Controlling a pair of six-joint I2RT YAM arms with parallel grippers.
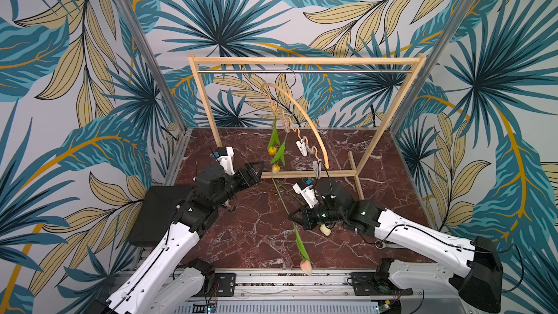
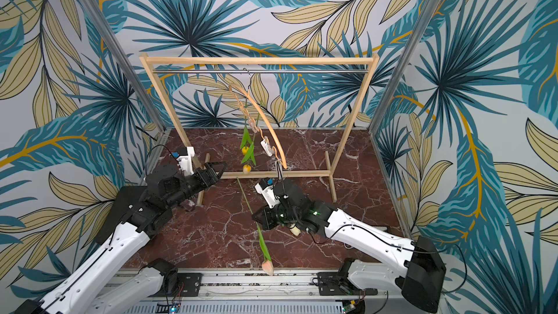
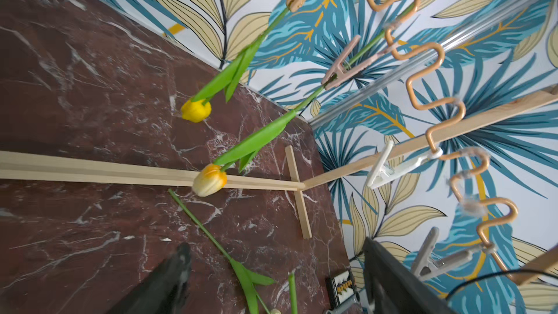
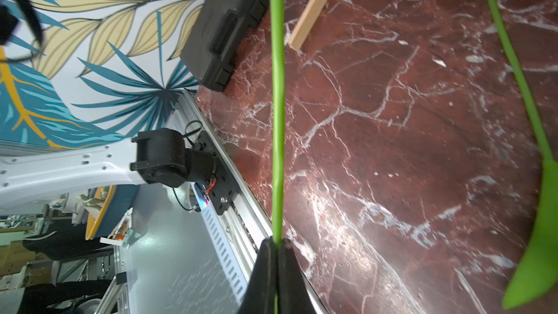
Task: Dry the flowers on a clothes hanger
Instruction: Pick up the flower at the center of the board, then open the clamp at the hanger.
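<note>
Bottom centre of both top views: pink tulip [image 1: 305,267] [image 2: 267,266] has its head at the front edge of the marble table [image 1: 241,237], stem running up-frame. Right gripper [image 1: 291,215] is clenched on that stem mid-length. Right wrist view confirms it, both fingers [image 4: 262,267] pinched tight on the green. Can't tell if the head rests on the table or hangs free.

Just right of that claw, cream-white tulip [image 1: 325,230] lies on the table, head partly under the right arm.

Centre-left of frame: left gripper [image 1: 257,170] is released, jaws spread wide, nothing between them. It hovers just left of the hanging blooms.

Beyond it, clothes hanger [image 1: 310,122] hangs tilted, hook over the rail of the rack [image 1: 332,61], upper centre. Yellow tulip [image 1: 272,150] and orange-yellow tulip [image 1: 275,169] are clipped to its wavy bar, heads down, the orange-yellow one lower. White clip [image 1: 302,148] hangs further along the bar, right of the yellow head.
</note>
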